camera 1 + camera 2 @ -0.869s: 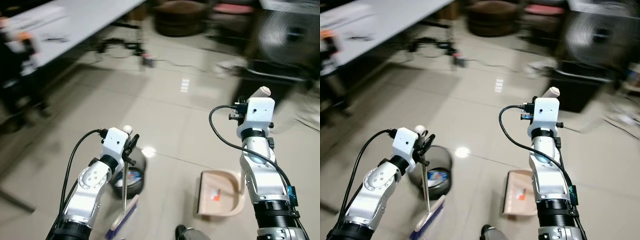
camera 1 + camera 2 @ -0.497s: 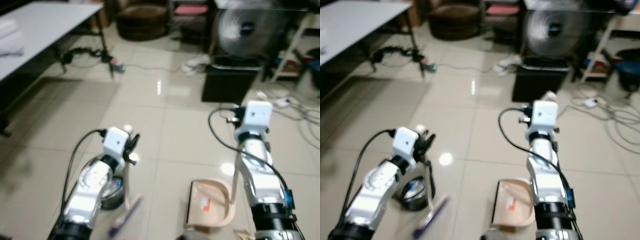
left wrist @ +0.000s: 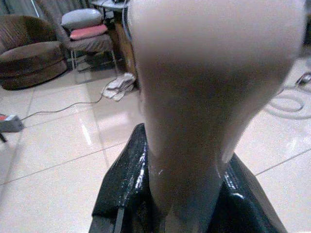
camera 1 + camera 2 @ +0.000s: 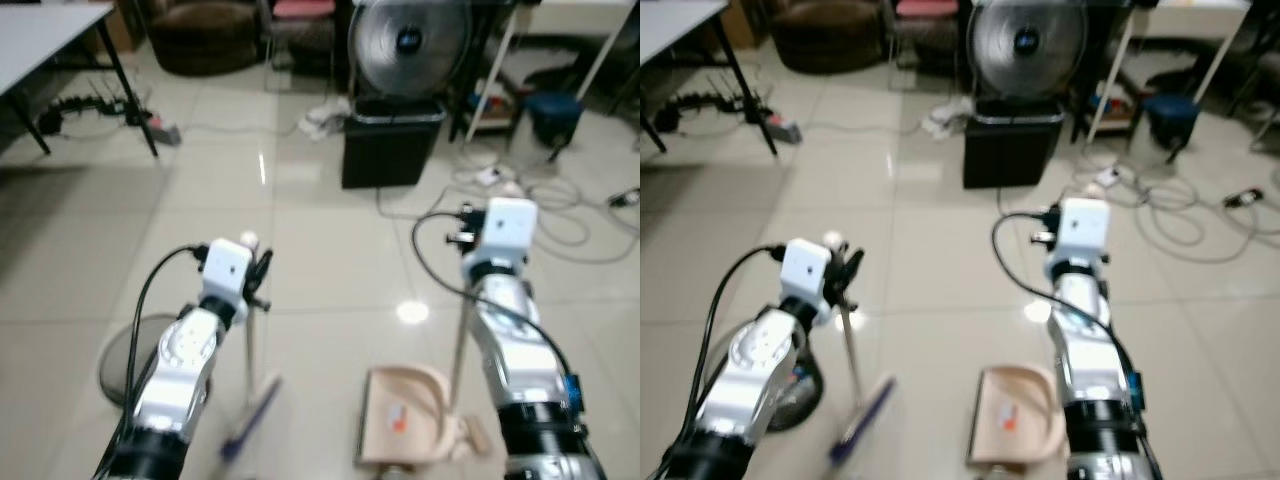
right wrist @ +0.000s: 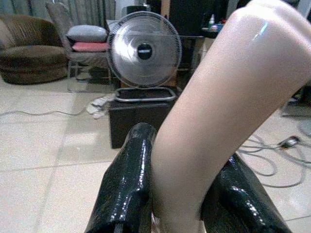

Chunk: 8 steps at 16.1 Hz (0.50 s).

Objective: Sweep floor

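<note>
Gripping the pale handle of a broom (image 4: 250,405) at centre left of the head view, the left gripper (image 4: 258,283) has its black fingers (image 3: 127,174) closed around the shaft, whose rounded top pokes up just above the wrist. The thin shaft runs down from there to a blurred blue brush head near the lower edge, at or just over the tiled floor (image 4: 320,250). Behind the left forearm, at the lower left, sits a round dark bin (image 4: 125,350), half hidden by the arm. Toward the lower middle lies a beige dustpan (image 4: 405,430), its mouth facing left toward the brush, with a small orange-red scrap already lying in its tray. Its upright pole rises to the right gripper (image 4: 470,232) at centre right, and the wrist view there shows the black fingers (image 5: 127,179) clamped on either side of the pale handle end. Both silver arms are bent at the elbow and reach forward and up from the bottom of the frame, the right wrist held somewhat higher than the left, each tool hanging roughly plumb beneath. As for progress, one bit of litter seems collected, but the sweeping looks unfinished: brush and pan stand apart, and the blur suggests the robot is moving on. At the top middle stand a fan (image 4: 408,40) on a black box (image 4: 392,145), with cables trailing off to the right.
</note>
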### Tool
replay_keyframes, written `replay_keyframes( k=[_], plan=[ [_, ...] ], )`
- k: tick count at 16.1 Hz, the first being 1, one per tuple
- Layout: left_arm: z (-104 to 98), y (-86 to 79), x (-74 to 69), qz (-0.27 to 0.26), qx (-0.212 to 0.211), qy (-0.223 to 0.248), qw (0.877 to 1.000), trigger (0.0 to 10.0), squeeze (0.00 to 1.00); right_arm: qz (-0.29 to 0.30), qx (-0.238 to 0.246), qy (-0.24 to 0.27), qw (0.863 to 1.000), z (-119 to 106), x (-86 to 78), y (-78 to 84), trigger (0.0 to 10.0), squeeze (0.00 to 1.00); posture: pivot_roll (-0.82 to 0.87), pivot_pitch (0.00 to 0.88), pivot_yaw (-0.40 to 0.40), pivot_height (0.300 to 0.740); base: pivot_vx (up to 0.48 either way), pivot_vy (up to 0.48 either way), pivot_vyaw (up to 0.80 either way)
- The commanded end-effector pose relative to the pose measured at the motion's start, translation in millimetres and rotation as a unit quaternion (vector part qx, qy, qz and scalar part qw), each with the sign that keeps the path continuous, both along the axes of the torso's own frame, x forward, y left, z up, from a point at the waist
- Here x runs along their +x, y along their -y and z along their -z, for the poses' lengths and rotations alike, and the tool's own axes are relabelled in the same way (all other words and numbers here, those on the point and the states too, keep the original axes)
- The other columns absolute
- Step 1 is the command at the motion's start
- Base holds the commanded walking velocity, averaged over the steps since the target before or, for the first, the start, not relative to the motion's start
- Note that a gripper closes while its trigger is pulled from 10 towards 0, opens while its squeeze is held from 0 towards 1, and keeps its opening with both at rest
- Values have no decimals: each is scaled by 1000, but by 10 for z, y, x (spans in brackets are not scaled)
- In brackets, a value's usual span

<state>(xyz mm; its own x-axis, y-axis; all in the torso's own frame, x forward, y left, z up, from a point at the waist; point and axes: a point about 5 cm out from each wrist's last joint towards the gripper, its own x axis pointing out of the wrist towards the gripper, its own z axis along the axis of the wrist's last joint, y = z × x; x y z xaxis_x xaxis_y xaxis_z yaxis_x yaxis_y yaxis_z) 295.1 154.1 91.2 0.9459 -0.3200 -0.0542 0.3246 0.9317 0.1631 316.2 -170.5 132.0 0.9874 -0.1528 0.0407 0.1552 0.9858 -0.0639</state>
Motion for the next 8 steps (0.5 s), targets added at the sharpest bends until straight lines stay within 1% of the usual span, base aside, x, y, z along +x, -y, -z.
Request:
replay_keyframes(
  k=[1, 4, 5, 8],
  plan=[
    [-69, -38, 28, -12, 9, 20, 1000, 10000, 0, -13, 3, 21, 1000, -129, 52, -80, 10000, 0, -61, 0, 12, 740, 0, -472, 0],
    [-88, -53, 50, -30, 13, 26, 999, 10000, 0, 5, -26, 32, 999, -161, 64, -48, 10000, 0, -62, 0, 12, 740, 0, -475, 0],
    [-97, -63, 66, -38, 13, 27, 999, 10000, 0, 0, -34, 42, 999, -195, 71, -40, 10000, 0, -63, 0, 12, 740, 0, -480, 0],
    [-104, -57, 76, -40, 14, 29, 999, 10000, 0, -11, -7, 55, 998, -230, 56, -47, 10000, 0, -64, 0, 12, 740, 0, -472, 0]
  ],
)
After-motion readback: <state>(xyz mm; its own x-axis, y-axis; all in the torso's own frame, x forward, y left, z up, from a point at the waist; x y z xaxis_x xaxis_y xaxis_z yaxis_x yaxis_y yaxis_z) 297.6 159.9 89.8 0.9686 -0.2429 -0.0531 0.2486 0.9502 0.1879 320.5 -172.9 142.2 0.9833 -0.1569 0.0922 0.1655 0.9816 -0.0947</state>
